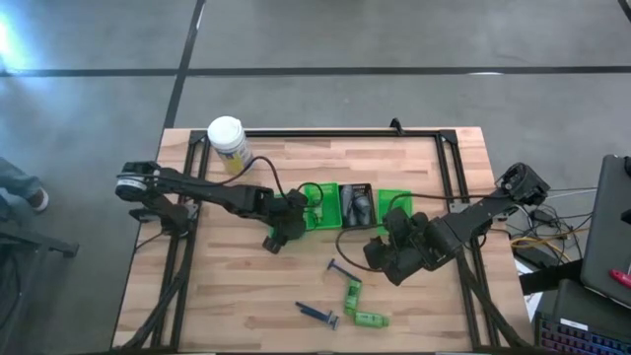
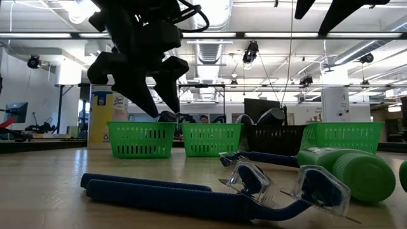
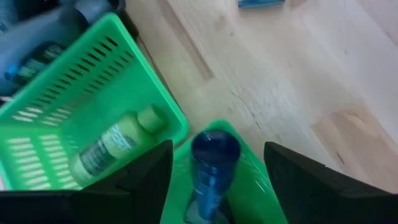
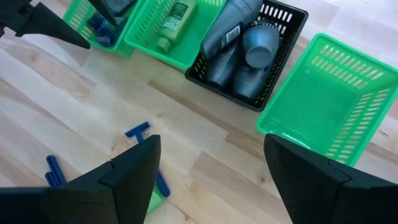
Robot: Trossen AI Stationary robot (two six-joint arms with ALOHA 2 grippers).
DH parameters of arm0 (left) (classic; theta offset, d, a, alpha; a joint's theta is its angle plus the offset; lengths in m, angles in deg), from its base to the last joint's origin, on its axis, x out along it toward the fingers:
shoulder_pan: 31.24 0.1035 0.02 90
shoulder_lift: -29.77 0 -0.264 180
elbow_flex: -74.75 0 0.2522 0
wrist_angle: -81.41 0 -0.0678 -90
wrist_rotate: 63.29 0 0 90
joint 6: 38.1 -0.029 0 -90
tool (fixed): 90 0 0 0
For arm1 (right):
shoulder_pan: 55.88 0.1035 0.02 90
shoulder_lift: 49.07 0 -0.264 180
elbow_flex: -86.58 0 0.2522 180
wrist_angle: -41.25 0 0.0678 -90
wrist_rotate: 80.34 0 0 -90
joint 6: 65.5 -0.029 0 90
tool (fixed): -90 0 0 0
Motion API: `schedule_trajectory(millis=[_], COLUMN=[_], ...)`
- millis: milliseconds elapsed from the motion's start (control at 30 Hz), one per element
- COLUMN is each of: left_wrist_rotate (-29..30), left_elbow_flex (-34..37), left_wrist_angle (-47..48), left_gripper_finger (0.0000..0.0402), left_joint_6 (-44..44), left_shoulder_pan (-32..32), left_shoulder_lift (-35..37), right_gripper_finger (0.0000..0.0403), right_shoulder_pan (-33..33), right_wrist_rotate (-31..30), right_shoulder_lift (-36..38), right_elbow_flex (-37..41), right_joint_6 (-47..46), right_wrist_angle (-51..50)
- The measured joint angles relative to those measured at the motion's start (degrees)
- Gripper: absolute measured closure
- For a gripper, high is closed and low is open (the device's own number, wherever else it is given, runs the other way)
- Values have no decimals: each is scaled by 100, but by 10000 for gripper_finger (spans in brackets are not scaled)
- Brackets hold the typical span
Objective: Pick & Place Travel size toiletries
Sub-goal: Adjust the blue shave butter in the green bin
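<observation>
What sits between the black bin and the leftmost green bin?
Another green bin holding a green bottle, between the black bin and leftmost green bin; right wrist view.

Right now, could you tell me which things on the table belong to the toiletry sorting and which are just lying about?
Part of the job:
- blue razors loose on the table
- green bottles beside them
- grey bottles in the black bin
- blue item below the open left gripper
- green bins

Lying about:
- white canister
- laptop
</observation>
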Motion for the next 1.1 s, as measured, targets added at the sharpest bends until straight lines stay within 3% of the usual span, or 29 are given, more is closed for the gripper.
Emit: schedule_trajectory(millis=[500, 767, 933, 1100], left_wrist_rotate=[-216, -109, 138, 205], left_elbow_flex=[-2, -22, -162, -388], left_wrist_angle=[-59, -42, 265, 795], left_gripper_finger=[213, 277, 277, 249], left_joint_6=[-183, -319, -570, -501], left_shoulder_pan=[63, 61, 63, 74], left_shoulder_lift=[-201, -201, -181, -155], right_gripper_finger=[163, 159, 146, 139], right_shoulder_pan=[-4, -4, -4, -4], right_wrist_rotate=[10, 9, 9, 9], right_shoulder_lift=[4, 4, 4, 4], right_elbow_flex=[0, 0, 0, 0], right_joint_6=[-4, -4, -4, -4], right_wrist_angle=[-13, -17, -20, -24])
